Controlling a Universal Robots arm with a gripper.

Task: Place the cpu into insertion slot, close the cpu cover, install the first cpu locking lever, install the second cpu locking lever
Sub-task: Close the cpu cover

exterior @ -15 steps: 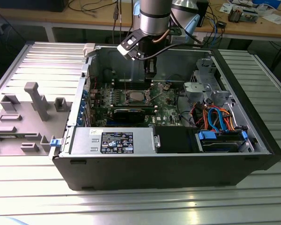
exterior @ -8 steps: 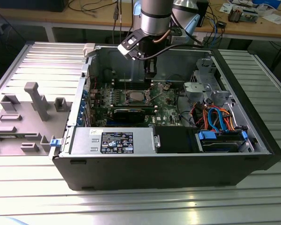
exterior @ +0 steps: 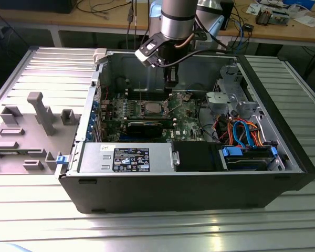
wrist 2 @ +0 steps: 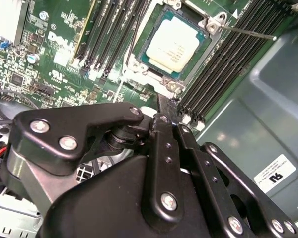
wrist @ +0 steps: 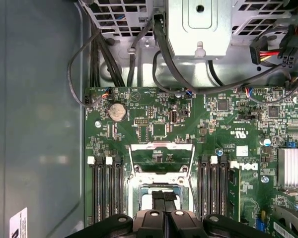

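Observation:
The cpu (wrist 2: pixel 172 43), a silver-topped square chip, lies flat in the insertion slot (wrist 2: pixel 150 64) of the green motherboard (wrist 2: pixel 54 54). In the exterior view the cpu (exterior: pixel 149 108) sits mid-board. The cpu cover (wrist: pixel 161 146), a thin silver frame with a square window, stands flipped open beside the socket, with green board showing through it. My gripper (wrist: pixel 164 197) hangs just above the socket's edge near the cover's hinge, black fingers (wrist: pixel 158 199) together, holding nothing. They hide part of the cpu in the first wrist view. A thin metal locking lever (wrist 2: pixel 248 32) sticks out, raised, from the socket corner.
Black memory slots (wrist: pixel 107 188) flank the socket on both sides. Black cables (wrist: pixel 139 54) and a metal drive cage (wrist: pixel 198 25) lie beyond the board. The case wall (wrist 2: pixel 268 99) stands close by. A grey fixture tray (exterior: pixel 31 126) rests on the exterior view's left.

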